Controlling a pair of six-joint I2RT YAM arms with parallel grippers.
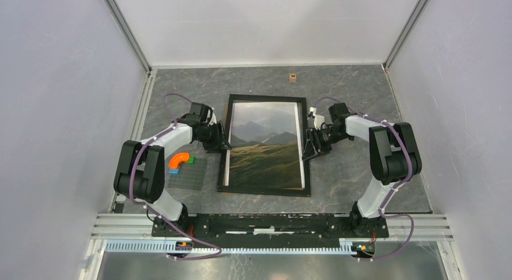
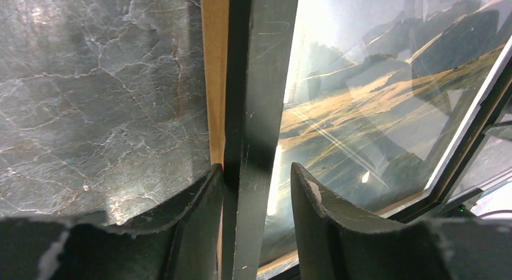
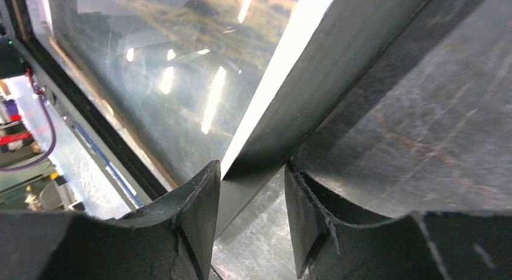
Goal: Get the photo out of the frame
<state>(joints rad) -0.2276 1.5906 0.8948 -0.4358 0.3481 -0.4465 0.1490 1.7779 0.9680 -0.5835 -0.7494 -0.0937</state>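
Observation:
The frame [image 1: 264, 99] lies flat mid-table, glass up, with the photo [image 1: 265, 148] of misty mountains and grassy hills inside. My left gripper [image 1: 221, 140] is at the frame's left border and my right gripper [image 1: 309, 148] at its right border. In the left wrist view the left gripper [image 2: 255, 166] has closed in astride the black border [image 2: 259, 81]. One finger [image 2: 199, 201] is just outside the light wood outer edge and the other is above the glass over the photo [image 2: 362, 99]. In the right wrist view the right gripper [image 3: 251, 166] has the border [image 3: 326, 81] between its open fingertips, beside the photo [image 3: 151, 63].
A dark grey baseplate [image 1: 187, 174] holding an orange curved piece [image 1: 179, 160] and small bricks lies just left of the frame, close under my left arm. A small wooden block [image 1: 293, 78] sits near the back wall. Side walls enclose the marble-patterned table.

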